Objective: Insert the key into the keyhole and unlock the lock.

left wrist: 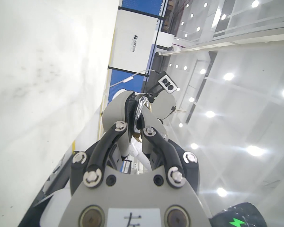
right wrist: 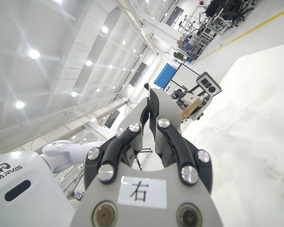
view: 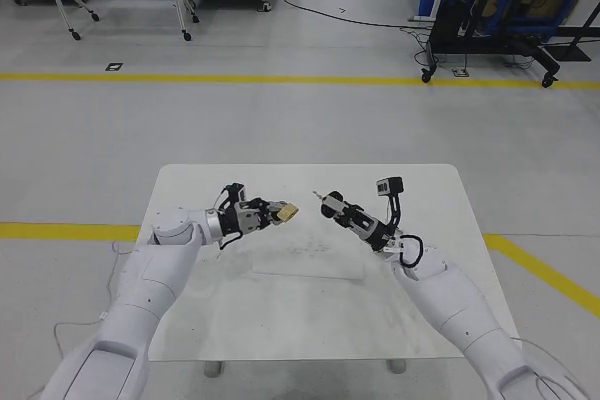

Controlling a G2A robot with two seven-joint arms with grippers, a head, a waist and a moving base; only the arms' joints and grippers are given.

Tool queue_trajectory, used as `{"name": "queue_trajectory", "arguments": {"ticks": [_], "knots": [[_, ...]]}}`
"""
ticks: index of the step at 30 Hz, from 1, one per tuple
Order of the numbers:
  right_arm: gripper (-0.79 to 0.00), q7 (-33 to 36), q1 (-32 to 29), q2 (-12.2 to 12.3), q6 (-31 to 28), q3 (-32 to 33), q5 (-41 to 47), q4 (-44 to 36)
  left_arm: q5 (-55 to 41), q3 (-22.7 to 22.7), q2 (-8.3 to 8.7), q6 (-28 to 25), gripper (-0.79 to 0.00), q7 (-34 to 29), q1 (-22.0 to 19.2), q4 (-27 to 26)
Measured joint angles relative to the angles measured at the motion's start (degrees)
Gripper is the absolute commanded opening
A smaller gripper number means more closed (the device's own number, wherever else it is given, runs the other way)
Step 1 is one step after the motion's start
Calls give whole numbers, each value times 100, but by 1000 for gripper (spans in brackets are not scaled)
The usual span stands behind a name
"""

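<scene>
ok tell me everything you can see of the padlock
The padlock is small, with a brass-coloured block body and a silvery metal shackle. The left gripper is shut on the shackle end and holds it in the air over the white table, body pointing out toward the right gripper. The key in that gripper points at it across a gap; they do not touch. The keyhole cannot be made out.

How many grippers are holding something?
2. The left gripper clamps the brass padlock by its silver shackle above the white table; the right gripper pinches the small metal key.
</scene>
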Motion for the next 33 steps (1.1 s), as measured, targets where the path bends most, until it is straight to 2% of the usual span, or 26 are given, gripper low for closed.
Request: {"name": "queue_trajectory", "arguments": {"ticks": [8,16,24,33], "knots": [[-785,-166,249,-223,-280,-339,-1,401,-164,352,-181,329,-785,-166,-351,451],[-785,-521,521,-388,-471,-366,166,1018,-196,383,-210,238,-785,-460,-567,769],[-785,-818,773,-593,-459,-579,-194,1520,-227,470,-268,294,-785,-614,-691,897],[-785,-632,773,-743,-716,-719,-184,1580,-272,598,-369,459,-785,-527,-831,1122]]}}
